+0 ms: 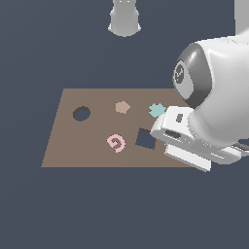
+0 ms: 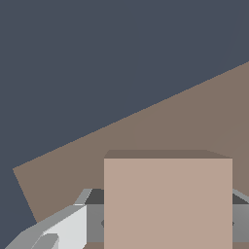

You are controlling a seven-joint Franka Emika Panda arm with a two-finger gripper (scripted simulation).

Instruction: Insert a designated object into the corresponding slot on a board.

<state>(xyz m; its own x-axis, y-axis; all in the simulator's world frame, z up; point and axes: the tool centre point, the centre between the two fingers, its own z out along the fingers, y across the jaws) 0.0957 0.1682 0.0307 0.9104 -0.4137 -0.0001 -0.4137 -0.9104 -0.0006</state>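
The gripper [image 2: 168, 228], closed on the tan square tile [image 2: 168, 204], holds it between the fingers [image 2: 63, 228] above the brown board [image 1: 97, 146]. In the exterior view the arm hides the tile; the hand sits at about 3 o'clock from the square slot [image 1: 145, 139], just beside it. Risks, as judged: a tile rotated against the slot's edges may jam, and an early release could leave it on the board near the pink letter G [image 1: 116, 143].
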